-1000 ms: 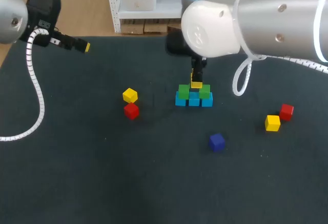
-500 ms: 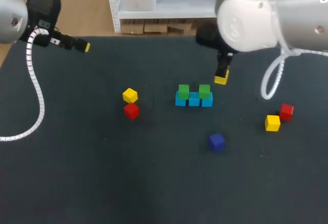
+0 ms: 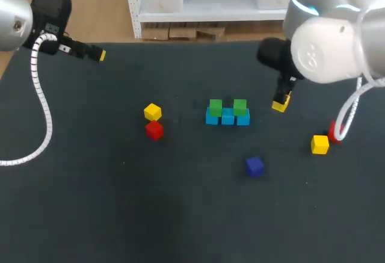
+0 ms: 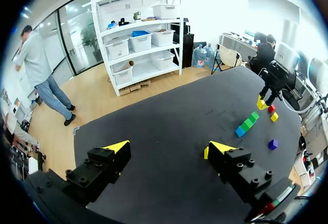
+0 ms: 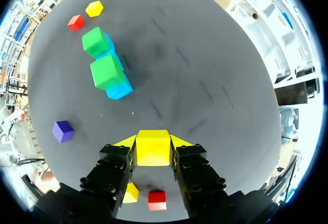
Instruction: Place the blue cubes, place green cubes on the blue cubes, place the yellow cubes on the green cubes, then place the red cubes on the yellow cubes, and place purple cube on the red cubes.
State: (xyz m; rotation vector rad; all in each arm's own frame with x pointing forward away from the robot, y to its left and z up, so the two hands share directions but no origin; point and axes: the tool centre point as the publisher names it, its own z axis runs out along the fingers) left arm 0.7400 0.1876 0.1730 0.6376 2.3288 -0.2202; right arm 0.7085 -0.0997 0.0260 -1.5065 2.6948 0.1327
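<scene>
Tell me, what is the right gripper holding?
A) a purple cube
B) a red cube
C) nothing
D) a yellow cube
D: in the right wrist view, the right gripper has a yellow cube pressed between its two fingers.

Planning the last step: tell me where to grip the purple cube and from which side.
Take the purple cube by two opposite side faces, coming straight down from above. It sits flat and alone on the table, with nothing beside it, and is slightly turned, so line up with its faces first.
</scene>
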